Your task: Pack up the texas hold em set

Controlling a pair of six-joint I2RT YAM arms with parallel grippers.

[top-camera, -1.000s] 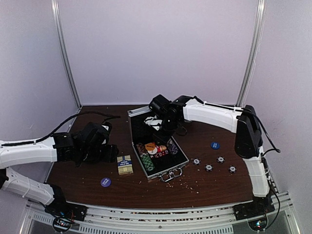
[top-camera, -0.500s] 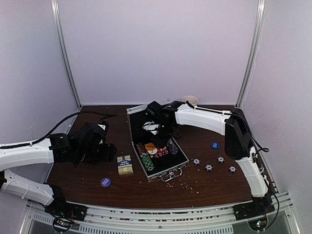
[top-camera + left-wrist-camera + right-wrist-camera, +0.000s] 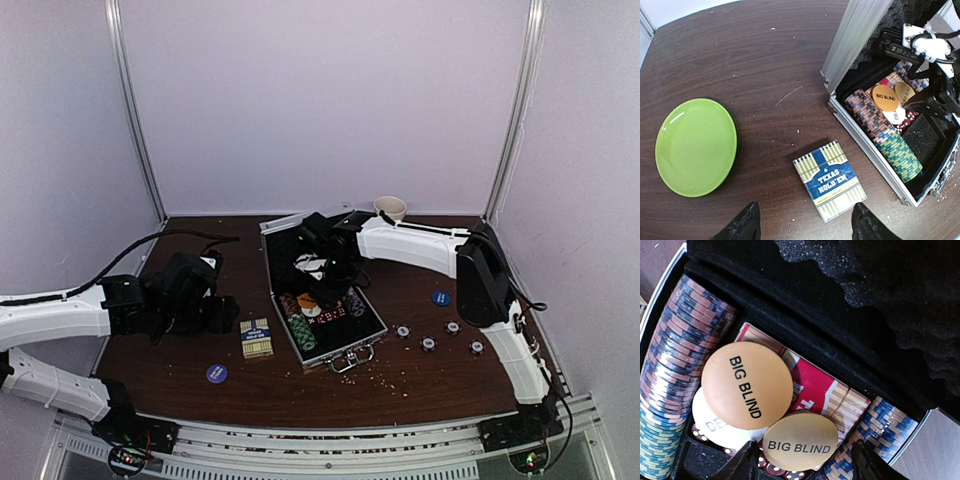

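Top external view shows the right arm reaching further over the open briefcase [image 3: 375, 330] than a second ago, uncovering the beige mug [image 3: 390, 207] at the back of the surface, and the right claw [image 3: 325, 275] now hangs low over the tray. Its jaws have widened in that time. In the right wrist view the right claw [image 3: 805, 462] stands open, with the smaller BIG BLIND button [image 3: 800, 441] lying flat between the fingertips, overlapping the larger BIG BLIND button [image 3: 747, 385] and a white dealer button [image 3: 710, 425] on a red card pack [image 3: 815, 385]. It grips nothing; whether the left fingertip brushes the button's edge is unclear. That reads as the claw lowering to grip a button already in the case, so no new piece has just been packed. Much stays outside the case: four chips [image 3: 428, 344] and a blue button [image 3: 441, 297] lie to its right, another blue button [image 3: 217, 373] lies near the front edge, and the card deck box [image 3: 830, 180] lies just left of the case. The left claw [image 3: 802, 225] hovers over that box with its fingers well apart, holding and touching nothing, with the green plate [image 3: 695, 145] further off.
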